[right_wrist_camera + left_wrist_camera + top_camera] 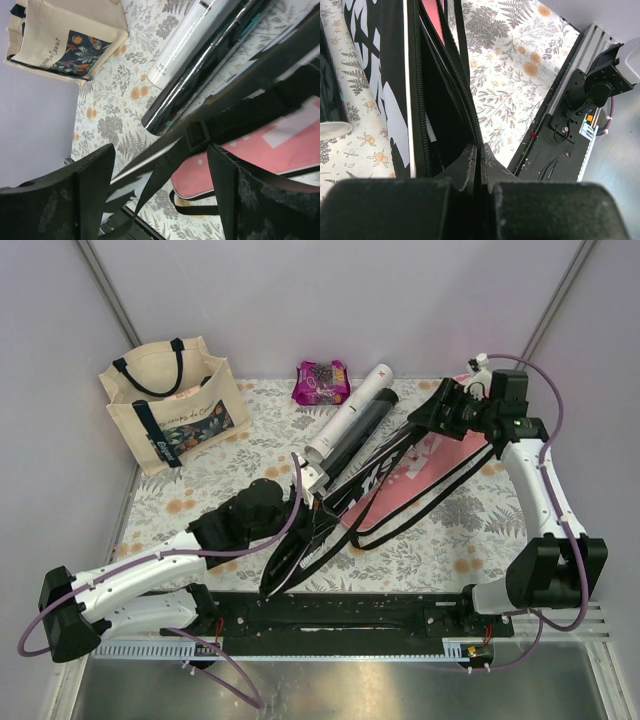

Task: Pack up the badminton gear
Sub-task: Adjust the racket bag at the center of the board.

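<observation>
**At mid-table: left gripper clamping the black cover, right gripper standing open**

At mid-table (470,540), the black cover (330,525) is held up off the table on a diagonal. Its wide end is pointing toward your arm bases and its narrow end is reaching toward the far right. The pink cover (425,470) is lying just beside it on the right, partly tucked beneath it. Black straps (432,505) are looping out across the floral cloth on that side.

Your left gripper (480,152) is working at the wide end of the black cover. Its jaws are pressing fully together. The wrist view is showing the cover's zipped edge running up between them, so you are pinching that edge.

Your right gripper (161,150) is hovering over the narrow far end of the covers. Its jaws are standing wide apart and gripping nothing. One webbing strap and the black cover are passing beneath the gap. Whether either finger is touching them, I cannot tell.

Your white tube (352,410) and black tube (362,435) are lying side by side, touching, just left of the covers. The cream tote (180,410) is standing upright in the far-left corner. The snack packet (322,382) is lying at the back edge, just beyond the tubes.
</observation>
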Tool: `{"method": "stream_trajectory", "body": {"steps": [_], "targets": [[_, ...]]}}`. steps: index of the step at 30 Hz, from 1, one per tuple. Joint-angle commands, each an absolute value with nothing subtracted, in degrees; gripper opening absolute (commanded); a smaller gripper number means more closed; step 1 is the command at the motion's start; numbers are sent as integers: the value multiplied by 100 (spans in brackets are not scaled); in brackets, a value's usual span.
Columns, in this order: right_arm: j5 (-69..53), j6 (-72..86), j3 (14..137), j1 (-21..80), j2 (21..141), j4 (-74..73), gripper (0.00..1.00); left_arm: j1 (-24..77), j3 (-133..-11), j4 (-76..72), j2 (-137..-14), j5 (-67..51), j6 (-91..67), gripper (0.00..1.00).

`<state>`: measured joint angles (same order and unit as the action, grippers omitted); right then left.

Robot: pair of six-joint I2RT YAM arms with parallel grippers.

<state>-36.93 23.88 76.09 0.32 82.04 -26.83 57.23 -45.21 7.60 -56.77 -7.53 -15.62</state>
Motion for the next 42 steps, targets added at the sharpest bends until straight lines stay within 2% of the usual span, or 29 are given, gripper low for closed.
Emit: {"method": "stream_trajectory", "body": {"steps": [1,5,7,9,14,19,24,26,31,35,42], "targets": [[-3912,1724,7989,-412,7753,-3296,82,5643,-4570,26,-5414,-967,-1705,0],[-3289,776,7893,-562,7472,-3244,79,5599,-4561,35,-5370,-1010,-1705,0],[-3033,196,7561,-571,7252,-2981,75,5581,-4553,44,-5344,-1037,-1696,0],[-3103,-638,7087,-571,6989,-2691,75,5555,-4553,18,-5335,-1098,-1705,0],[-2189,-1676,6575,-580,6794,-2285,73,5511,-4553,35,-5317,-1186,-1705,0],[-2854,-2818,5917,-686,6987,-1312,70,5476,-4562,62,-5309,-1257,-1688,0],[-3356,-3365,4450,-721,7031,1699,66,5440,-4562,27,-5309,-1362,-1749,0],[-3402,-3393,4193,-729,7215,2379,65,5440,-4579,35,-5309,-1380,-1749,0],[-3235,-3779,3763,-791,7479,3110,59,5397,-4623,184,-5230,-1371,-1688,0],[-3409,-3884,3472,-800,7523,3682,59,5370,-4614,237,-5159,-1388,-1670,0],[-3718,-4051,3533,-800,7611,3858,59,5317,-4632,316,-5168,-1494,-1556,0]]}}
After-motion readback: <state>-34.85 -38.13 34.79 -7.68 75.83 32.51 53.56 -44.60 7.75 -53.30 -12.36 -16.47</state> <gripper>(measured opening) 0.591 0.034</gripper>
